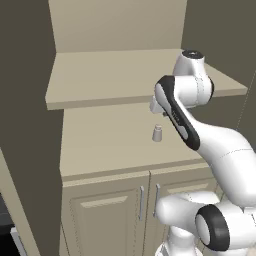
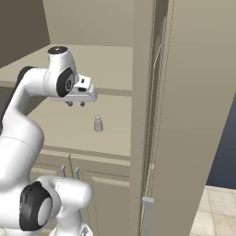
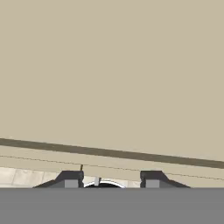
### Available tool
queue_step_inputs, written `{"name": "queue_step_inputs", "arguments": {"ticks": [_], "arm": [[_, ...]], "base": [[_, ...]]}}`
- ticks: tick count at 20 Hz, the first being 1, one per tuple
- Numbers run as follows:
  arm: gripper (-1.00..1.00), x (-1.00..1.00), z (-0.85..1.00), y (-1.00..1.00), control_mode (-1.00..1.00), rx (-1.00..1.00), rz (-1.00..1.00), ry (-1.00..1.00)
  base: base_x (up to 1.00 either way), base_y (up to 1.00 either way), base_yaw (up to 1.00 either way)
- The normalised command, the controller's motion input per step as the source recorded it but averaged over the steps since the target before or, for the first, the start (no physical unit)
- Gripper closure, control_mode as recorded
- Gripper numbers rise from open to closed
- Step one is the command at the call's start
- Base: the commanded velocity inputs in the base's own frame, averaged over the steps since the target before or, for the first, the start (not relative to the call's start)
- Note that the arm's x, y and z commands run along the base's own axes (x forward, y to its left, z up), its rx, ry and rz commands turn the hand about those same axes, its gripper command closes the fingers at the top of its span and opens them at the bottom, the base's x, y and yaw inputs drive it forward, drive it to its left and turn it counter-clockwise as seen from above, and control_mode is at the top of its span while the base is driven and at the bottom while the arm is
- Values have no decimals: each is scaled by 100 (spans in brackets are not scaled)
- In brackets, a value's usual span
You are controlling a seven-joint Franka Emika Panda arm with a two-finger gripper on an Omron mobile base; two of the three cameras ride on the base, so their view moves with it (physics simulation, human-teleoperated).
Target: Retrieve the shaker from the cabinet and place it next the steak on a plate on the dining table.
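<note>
— While the shaker (image 2: 97,124) stands in the cabinet (image 1: 115,30), how much of the job is done?

— Hardly any, I judge. The gripper (image 2: 76,104) hangs over the lower shelf (image 1: 100,145), fingers (image 2: 83,103) pointing down, jaws parted and empty. The shaker is upright, below them and a little to one side, apart from both fingers.

— So what is left?

— Nearly all of it. The jaws must drop around the shaker, clench and lift it out past the upper shelf (image 1: 115,75). Then comes the carry to the plate with the steak on the table.

— And the surroundings, left to right?

— Left of the jaws, a dark side panel (image 1: 25,125) walls the cabinet in. The upper shelf is bare beige wood, and its front edge runs about level with the hand, so I'd call the headroom tight. Under the jaws the lower shelf is flat and beige, a steady footing for so small a thing. Further below, two panelled doors (image 1: 107,215) are closed, with their slim handles (image 1: 142,202) side by side at the seam. Right of the jaws a tall beige panel (image 2: 193,115) rises. Past it, low down, lie pale floor tiles (image 2: 221,207).
</note>
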Motion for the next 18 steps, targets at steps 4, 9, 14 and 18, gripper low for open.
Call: {"name": "queue_step_inputs", "arguments": {"ticks": [4, 9, 14, 18], "arm": [[-100, -32, 0, -3, -100, 0, -1, -13], [-100, -66, 0, -9, -100, 3, -8, -24], [-100, -41, 0, -1, -100, 2, -3, -27], [-100, -7, 0, 0, -100, 0, 0, -37]], "base": [[0, 0, 0], [0, 0, 0], [0, 0, 0], [0, 0, 0]]}}
